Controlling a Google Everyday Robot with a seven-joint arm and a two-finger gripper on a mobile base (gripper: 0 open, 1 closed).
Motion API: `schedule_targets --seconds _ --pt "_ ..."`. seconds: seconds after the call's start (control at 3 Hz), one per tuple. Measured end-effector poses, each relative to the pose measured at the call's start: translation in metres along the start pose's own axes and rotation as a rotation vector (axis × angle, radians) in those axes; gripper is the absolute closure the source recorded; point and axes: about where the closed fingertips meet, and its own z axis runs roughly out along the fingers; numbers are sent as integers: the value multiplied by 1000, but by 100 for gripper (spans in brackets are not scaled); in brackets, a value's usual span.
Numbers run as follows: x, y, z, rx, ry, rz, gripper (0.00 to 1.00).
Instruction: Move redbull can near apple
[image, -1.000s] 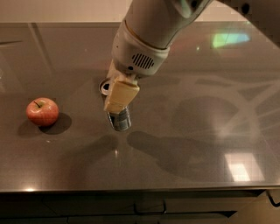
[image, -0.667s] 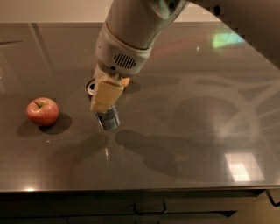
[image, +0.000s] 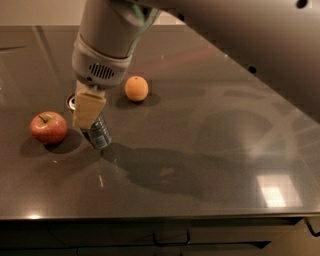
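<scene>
The redbull can (image: 98, 134) is slim and silver with a dark blue patch, tilted, its base near the dark tabletop (image: 200, 165). My gripper (image: 89, 111) is shut on the can, with a cream finger pad (image: 88, 108) covering its upper part; the can's top is partly hidden. The red apple (image: 48, 127) with a short stem sits on the table just left of the can, a small gap between them.
A small plain orange fruit (image: 136, 88) sits behind and to the right of the gripper. The can's small round top shows behind the gripper. The table's front edge (image: 150, 217) runs along the bottom.
My gripper has carried the can leftward, so the can now stands close beside the apple. The arm's shift has uncovered the orange fruit behind it.
</scene>
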Motion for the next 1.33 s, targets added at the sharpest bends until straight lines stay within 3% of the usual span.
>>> schedule_targets --seconds 0.33,1.33 --pt "-30 -12 43 -113 5 -15 69" --pt "-37 -12 48 -127 7 -24 0"
